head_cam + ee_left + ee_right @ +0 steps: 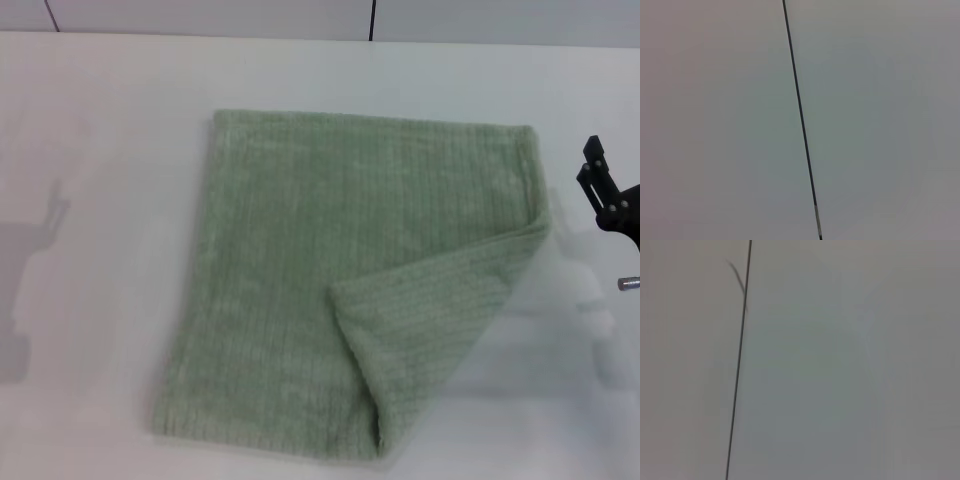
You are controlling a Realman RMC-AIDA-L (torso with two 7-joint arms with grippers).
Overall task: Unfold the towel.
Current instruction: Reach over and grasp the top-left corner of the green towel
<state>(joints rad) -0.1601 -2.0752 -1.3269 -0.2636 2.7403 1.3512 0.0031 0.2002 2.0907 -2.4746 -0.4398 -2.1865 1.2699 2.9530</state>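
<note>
The pale sage-green towel (320, 270) lies flat on the white table (90, 120) in the head view. Its near right corner (440, 330) is folded over onto the cloth in a triangular flap. My right gripper (610, 195) shows as a black part at the right edge of the head view, just right of the towel's right edge and apart from it. My left gripper is out of view. Both wrist views show only pale panels with a dark seam.
A wall of pale panels with dark seams (372, 18) runs behind the table's far edge. Bare white table lies left of the towel and behind it. A shadow of the left arm falls on the table at the far left (30, 280).
</note>
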